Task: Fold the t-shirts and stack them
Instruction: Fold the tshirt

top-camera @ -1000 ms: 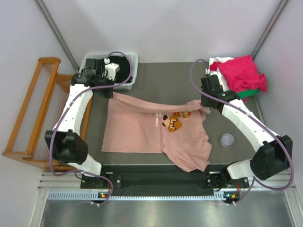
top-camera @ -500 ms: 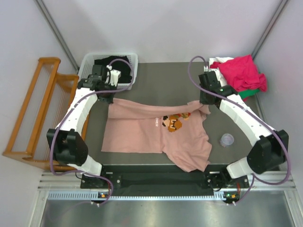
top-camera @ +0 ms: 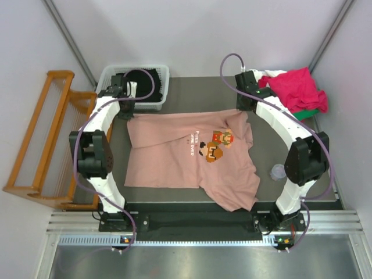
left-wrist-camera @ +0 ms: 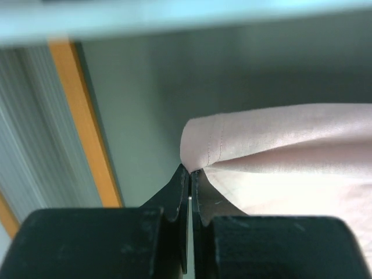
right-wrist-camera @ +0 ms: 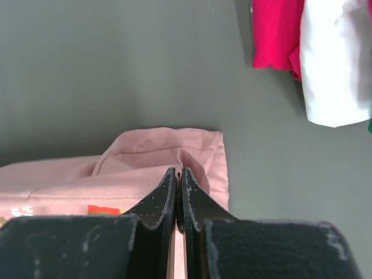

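Observation:
A dusty-pink t-shirt (top-camera: 174, 157) with a pixel-art figure lies spread on the dark table, chest up, its far edge pulled toward the back. My left gripper (left-wrist-camera: 190, 170) is shut on the shirt's far-left corner (left-wrist-camera: 203, 145), near the basket in the top view, left gripper (top-camera: 127, 111). My right gripper (right-wrist-camera: 179, 170) is shut on the shirt's far-right corner (right-wrist-camera: 197, 151), right gripper (top-camera: 243, 110) in the top view. A pile of other t-shirts sits at the back right: crimson-pink (top-camera: 296, 87), white (right-wrist-camera: 331, 64) and a strip of green (top-camera: 305, 115).
A white mesh basket (top-camera: 113, 75) holding dark cloth stands at the back left. A wooden rack (top-camera: 40, 139) stands off the table's left side. A small clear cup (top-camera: 279, 171) sits near the right edge of the table (top-camera: 197, 93).
Both grippers have carried the shirt's far edge away from the arm bases toward the back of the table. The cloth is now stretched flatter, and more of the chest print has come into view.

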Controlling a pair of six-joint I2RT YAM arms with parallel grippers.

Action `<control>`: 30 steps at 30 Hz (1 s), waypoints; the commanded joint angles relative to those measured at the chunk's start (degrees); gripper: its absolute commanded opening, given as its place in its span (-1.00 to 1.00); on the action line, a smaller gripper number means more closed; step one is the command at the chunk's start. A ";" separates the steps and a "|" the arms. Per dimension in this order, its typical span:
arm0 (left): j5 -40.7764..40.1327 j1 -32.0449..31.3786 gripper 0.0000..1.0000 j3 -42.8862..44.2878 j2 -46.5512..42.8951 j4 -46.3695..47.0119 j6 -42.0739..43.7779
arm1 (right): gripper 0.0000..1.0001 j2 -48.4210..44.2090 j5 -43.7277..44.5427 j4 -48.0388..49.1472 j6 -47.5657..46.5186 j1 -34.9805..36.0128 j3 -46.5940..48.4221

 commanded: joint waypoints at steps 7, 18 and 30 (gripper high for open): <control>1.84 -1.51 -1.00 20.08 9.79 -1.56 -1.67 | -1.00 0.49 0.21 4.80 -1.12 -3.02 0.51; 1.48 -2.04 -1.00 14.31 5.86 -1.91 0.27 | -1.00 -2.83 -3.21 5.50 0.37 -4.25 -3.70; 7.64 -3.79 -1.00 4.81 -3.73 -6.92 2.11 | -1.00 -10.83 -6.29 1.02 3.36 -2.93 -13.89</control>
